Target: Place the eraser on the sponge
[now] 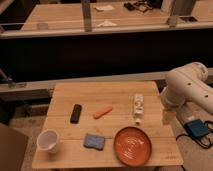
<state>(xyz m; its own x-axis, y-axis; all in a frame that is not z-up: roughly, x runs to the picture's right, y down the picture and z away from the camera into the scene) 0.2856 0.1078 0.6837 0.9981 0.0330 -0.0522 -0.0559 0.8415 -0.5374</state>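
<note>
The eraser [75,113], a small black block, lies on the left half of the wooden table [115,92]. In front of it and a little to the right, the blue sponge [94,141] rests near the table's front edge. My white arm [187,87] hangs beyond the table's right edge. The gripper [167,118] at its lower end is beside that edge, far from both things, open and holding nothing.
An orange flat stick [102,112] lies mid-table. A white bottle-like object [138,107] is at the right, a round orange plate [132,145] at the front right and a white cup [48,140] at the front left. A dark counter runs behind the table.
</note>
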